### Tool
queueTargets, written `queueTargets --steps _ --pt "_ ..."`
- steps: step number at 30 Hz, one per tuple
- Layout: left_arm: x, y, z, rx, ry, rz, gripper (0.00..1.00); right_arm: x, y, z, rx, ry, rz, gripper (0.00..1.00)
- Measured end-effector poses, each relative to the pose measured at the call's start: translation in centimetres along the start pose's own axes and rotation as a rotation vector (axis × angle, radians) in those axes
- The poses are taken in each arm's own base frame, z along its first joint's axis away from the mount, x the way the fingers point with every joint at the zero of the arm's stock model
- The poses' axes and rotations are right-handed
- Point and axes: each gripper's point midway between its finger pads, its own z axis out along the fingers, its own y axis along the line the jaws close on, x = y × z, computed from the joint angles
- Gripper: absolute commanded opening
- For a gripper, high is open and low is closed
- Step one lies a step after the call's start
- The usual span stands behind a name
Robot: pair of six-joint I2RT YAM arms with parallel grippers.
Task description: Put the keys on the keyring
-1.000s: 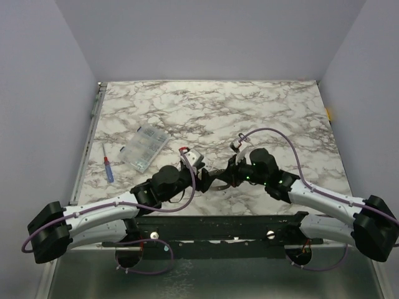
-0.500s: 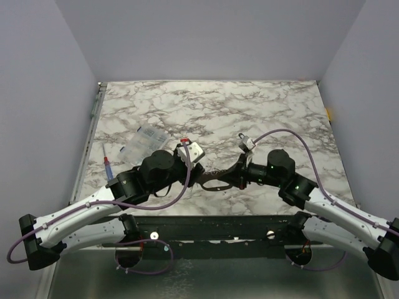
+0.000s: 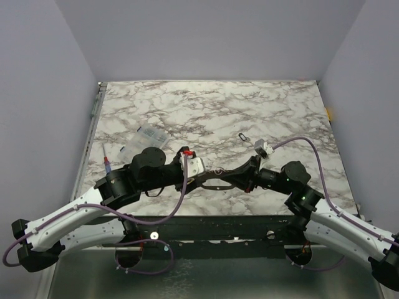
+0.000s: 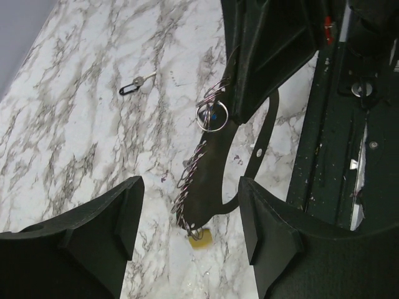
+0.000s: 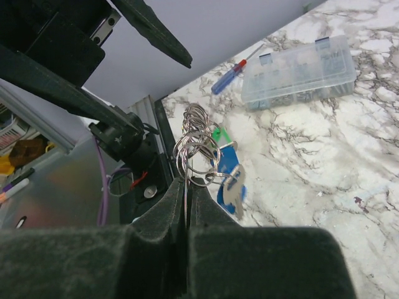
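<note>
Far on the left of the grey and white marble table [image 3: 249, 106] lies a small screwdriver with a blue handle and a red neck [image 5: 232, 73]. Just beside it sits a clear plastic box with little compartments [image 5: 299, 75].

Next comes the left gripper [image 4: 190, 184]. Its two black fingers [image 4: 93, 237] are spread wide apart. They hold nothing.

In the gap between those fingers hangs the shiny silver keyring with coiled wire loops [image 5: 194, 146]. It is up in the air, above the near edge of the table, in the middle between the two arms. A key with a blue plastic head [image 5: 228, 177] and a key with a green plastic head [image 5: 217, 133] hang on its loops. A key with a yellow plastic head [image 4: 200, 240] dangles at the low end of the coil.

The right gripper [image 5: 187, 187] pinches the keyring. Its fingers are pressed close together, with the keyring's flat dark plate caught between the tips.

Further right and back, well apart from both grippers, a small dark metal clip [image 4: 131, 87] lies flat on the table.
</note>
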Motion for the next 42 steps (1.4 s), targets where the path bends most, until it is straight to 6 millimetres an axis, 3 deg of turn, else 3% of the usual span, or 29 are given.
queueTargets --steps 5,11,27,33,38,42 --pt "-0.4 -1.0 0.5 0.062 -0.039 0.037 0.67 0.0 0.8 0.0 -0.040 0.010 -0.005 0.01" --pt "1.2 -1.5 2.1 0.094 -0.004 0.053 0.66 0.0 1.6 0.1 -0.087 0.032 -0.025 0.01" --pt "1.2 -2.6 4.6 0.177 -0.013 0.095 0.38 0.8 1.2 0.2 -0.087 0.088 -0.059 0.01" --pt "1.1 -2.9 4.8 0.197 -0.024 0.096 0.38 1.0 1.0 0.2 -0.082 0.101 -0.063 0.01" --pt "0.4 -2.8 4.9 0.193 -0.052 0.100 0.48 1.5 0.8 0.2 -0.076 0.118 -0.054 0.01" --pt "0.0 -2.7 5.0 0.189 -0.067 0.101 0.45 1.8 0.7 0.2 -0.071 0.130 -0.047 0.01"
